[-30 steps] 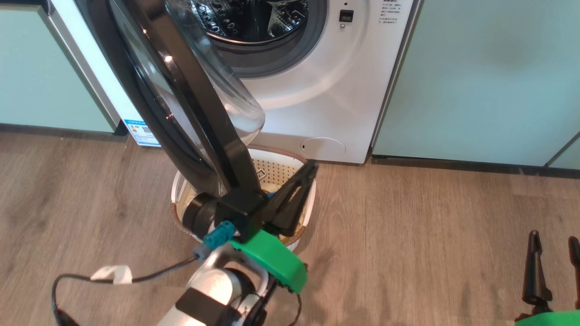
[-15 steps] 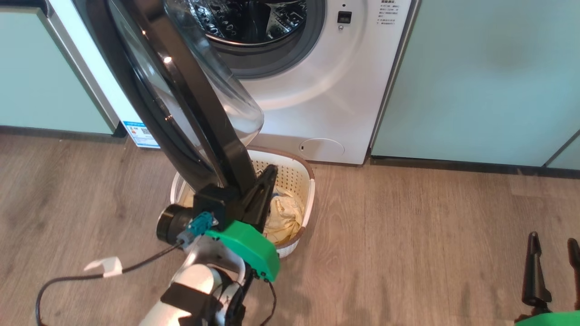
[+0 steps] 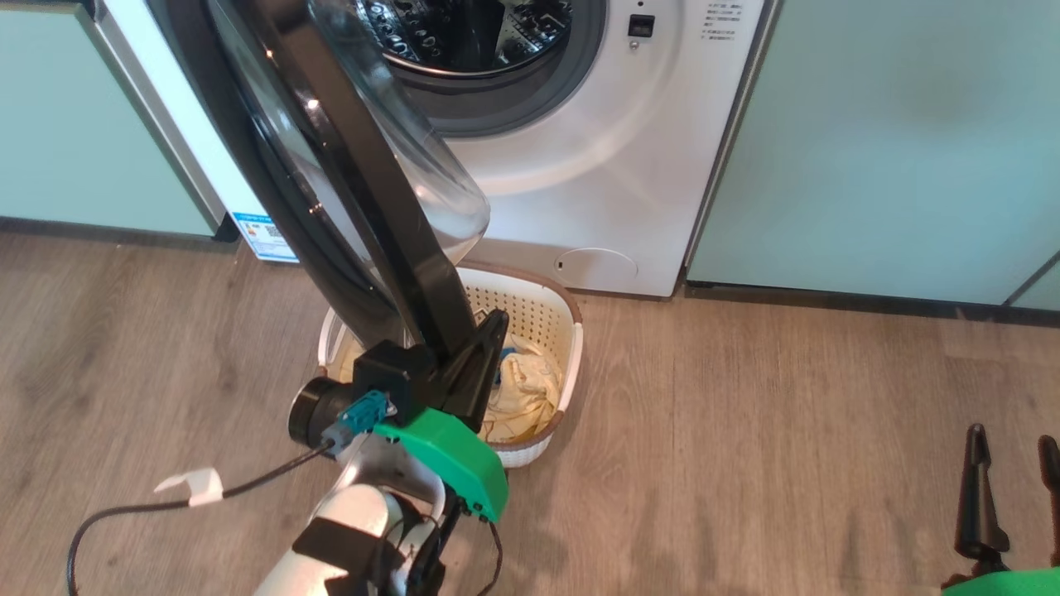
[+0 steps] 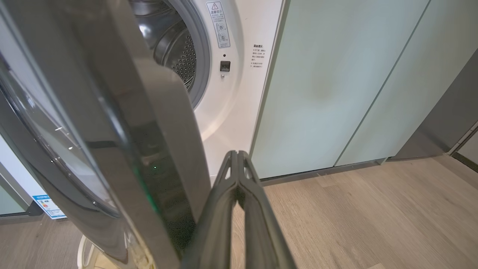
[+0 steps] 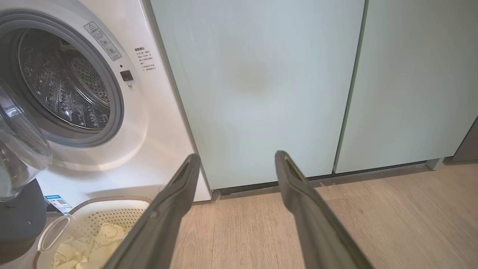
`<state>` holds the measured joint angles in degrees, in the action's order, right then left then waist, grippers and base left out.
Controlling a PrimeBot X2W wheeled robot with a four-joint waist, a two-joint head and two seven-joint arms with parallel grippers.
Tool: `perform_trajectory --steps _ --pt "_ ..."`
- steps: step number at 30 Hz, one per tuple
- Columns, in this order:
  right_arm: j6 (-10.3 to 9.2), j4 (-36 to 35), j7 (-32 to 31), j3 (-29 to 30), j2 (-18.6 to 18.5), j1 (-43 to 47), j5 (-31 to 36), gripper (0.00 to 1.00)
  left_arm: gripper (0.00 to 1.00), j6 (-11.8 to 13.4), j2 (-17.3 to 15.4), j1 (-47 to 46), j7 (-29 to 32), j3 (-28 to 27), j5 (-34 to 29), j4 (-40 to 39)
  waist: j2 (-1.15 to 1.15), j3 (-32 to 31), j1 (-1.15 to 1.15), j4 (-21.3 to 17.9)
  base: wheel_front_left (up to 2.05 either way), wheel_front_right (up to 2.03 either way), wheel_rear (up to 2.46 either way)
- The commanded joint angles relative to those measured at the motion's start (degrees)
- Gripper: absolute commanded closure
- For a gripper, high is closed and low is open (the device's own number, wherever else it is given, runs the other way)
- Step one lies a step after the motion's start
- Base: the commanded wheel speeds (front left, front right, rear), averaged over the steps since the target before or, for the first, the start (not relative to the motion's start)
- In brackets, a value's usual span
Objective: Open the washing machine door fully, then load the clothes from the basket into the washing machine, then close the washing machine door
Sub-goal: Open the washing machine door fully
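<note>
The washing machine (image 3: 596, 165) stands with its steel drum (image 5: 67, 82) showing. Its black door (image 3: 364, 182) hangs swung out to the left, the glass bowl facing the drum mouth. Below the door's lower edge sits the cream basket (image 3: 563, 302) with pale yellow clothes (image 3: 526, 397) inside. My left gripper (image 3: 497, 321) is shut, empty, and hovers over the basket hard against the door's lower right edge (image 4: 112, 130); I cannot tell if they touch. The right gripper (image 3: 1014, 437) stands open low at the right, away from everything, and its wrist view shows the basket (image 5: 112, 205).
Pale green cabinets (image 3: 869, 141) flank the machine on the right, and another (image 3: 74, 116) on the left. Wood floor (image 3: 787, 430) stretches to the right of the basket. A black cable with a white tag (image 3: 195, 487) trails from my left arm.
My left gripper has drawn back left from over the basket's far right side to the door's lower edge, uncovering the clothes. The right gripper has stayed put.
</note>
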<state>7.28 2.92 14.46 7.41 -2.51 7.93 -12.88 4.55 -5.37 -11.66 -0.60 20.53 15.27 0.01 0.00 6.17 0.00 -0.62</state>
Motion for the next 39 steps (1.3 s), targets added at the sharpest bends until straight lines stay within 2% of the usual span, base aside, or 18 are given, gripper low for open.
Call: perform_trajectory --steps 1,15,28,39 --pt "0.21 -1.6 0.5 -0.8 -0.6 -2.1 -0.3 0.00 1.00 0.5 -1.0 -1.4 -0.5 -2.4 0.3 -1.8 0.00 0.1 0.00 0.2 0.00 0.00 0.00" --pt "0.21 -2.0 0.5 -0.2 -0.5 -2.6 -0.2 0.00 1.00 2.5 -0.9 0.4 -1.6 -2.0 -0.1 -3.8 0.00 1.9 0.00 4.7 0.00 0.00 0.00" --pt "0.21 -1.5 0.5 -0.1 -1.2 -2.4 -0.2 0.00 1.00 3.8 -0.5 3.0 -2.5 0.3 -1.1 -5.7 0.00 1.9 0.00 12.0 0.00 0.00 0.00" --pt "0.21 -2.1 -0.1 0.0 -1.2 -1.4 0.1 0.00 1.00 5.4 -1.6 5.3 -3.4 -0.9 -0.9 -6.0 0.00 0.7 0.00 18.1 0.00 0.00 0.00"
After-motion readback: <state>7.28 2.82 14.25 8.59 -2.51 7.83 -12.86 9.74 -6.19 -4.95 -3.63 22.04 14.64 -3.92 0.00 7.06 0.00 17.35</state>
